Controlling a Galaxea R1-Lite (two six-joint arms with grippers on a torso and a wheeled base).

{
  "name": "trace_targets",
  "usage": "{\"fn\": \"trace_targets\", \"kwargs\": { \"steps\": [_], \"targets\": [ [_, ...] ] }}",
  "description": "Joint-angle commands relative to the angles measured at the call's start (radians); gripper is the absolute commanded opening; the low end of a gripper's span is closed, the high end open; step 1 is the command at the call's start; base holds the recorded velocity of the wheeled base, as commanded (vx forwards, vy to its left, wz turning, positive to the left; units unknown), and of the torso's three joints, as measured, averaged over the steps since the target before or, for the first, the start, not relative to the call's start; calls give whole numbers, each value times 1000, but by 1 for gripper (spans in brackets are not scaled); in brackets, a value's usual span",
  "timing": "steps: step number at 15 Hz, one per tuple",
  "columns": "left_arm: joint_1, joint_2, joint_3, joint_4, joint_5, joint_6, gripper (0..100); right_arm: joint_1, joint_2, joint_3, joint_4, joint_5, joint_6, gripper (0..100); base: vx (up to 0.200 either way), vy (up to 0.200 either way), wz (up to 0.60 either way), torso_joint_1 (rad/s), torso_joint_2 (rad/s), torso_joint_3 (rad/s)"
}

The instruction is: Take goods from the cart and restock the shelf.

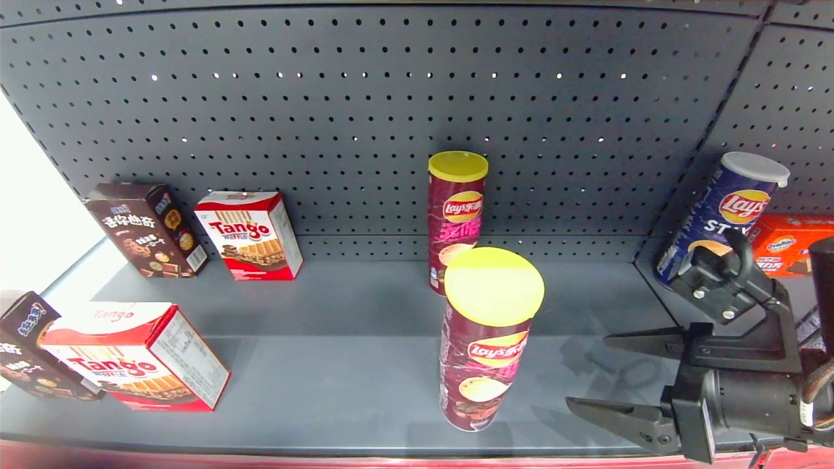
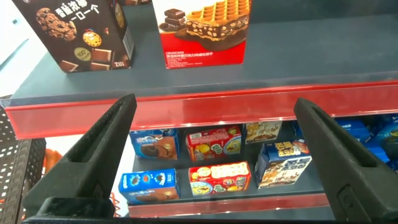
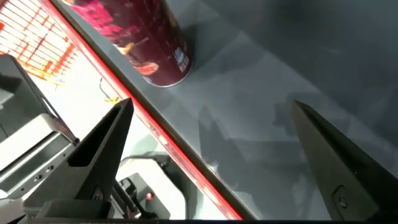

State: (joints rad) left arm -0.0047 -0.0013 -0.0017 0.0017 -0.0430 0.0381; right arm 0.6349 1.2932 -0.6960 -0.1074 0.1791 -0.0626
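Note:
Two maroon chip cans with yellow lids stand upright mid-shelf, the front can (image 1: pixel 485 339) near the shelf's edge and the back can (image 1: pixel 456 221) by the pegboard. My right gripper (image 1: pixel 586 371) hangs open and empty just right of the front can, apart from it. The right wrist view has the same gripper (image 3: pixel 211 104) over the grey shelf (image 3: pixel 261 74), with the front can (image 3: pixel 140 37) a little beyond one finger. My left gripper (image 2: pixel 214 102) is open and empty in front of the shelf's red front edge (image 2: pixel 249 102), below a brown cookie box (image 2: pixel 81 31) and a red wafer box (image 2: pixel 202 31).
On the shelf's left stand a brown cookie box (image 1: pixel 146 228), a red wafer box (image 1: pixel 251 234), and in front another wafer box (image 1: pixel 133 355) and brown box (image 1: pixel 29 345). A blue chip can (image 1: pixel 723 221) and an orange box (image 1: pixel 791 244) sit in the right section. Lower shelf goods (image 2: pixel 214 162) show below.

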Motion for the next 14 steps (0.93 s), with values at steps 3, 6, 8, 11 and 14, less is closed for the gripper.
{"fn": "trace_targets", "kwargs": {
  "steps": [3, 6, 8, 11, 14],
  "targets": [
    [0, 1, 0, 0, 0, 0, 100, 3, 77, -8, -20, 0, -17, 100, 0, 0, 0, 0, 0, 0],
    [0, 1, 0, 0, 0, 0, 100, 3, 113, -19, -21, 0, -51, 100, 0, 0, 0, 0, 0, 0],
    [0, 1, 0, 0, 0, 0, 100, 3, 140, -37, -29, 0, -51, 100, 0, 0, 0, 0, 0, 0],
    [0, 1, 0, 0, 0, 0, 100, 11, 173, -65, -35, 0, -51, 100, 0, 0, 0, 0, 0, 0],
    [0, 1, 0, 1, 0, 0, 100, 26, 196, -82, -37, 0, -51, 100, 0, 0, 0, 0, 0, 0]
  ]
}}
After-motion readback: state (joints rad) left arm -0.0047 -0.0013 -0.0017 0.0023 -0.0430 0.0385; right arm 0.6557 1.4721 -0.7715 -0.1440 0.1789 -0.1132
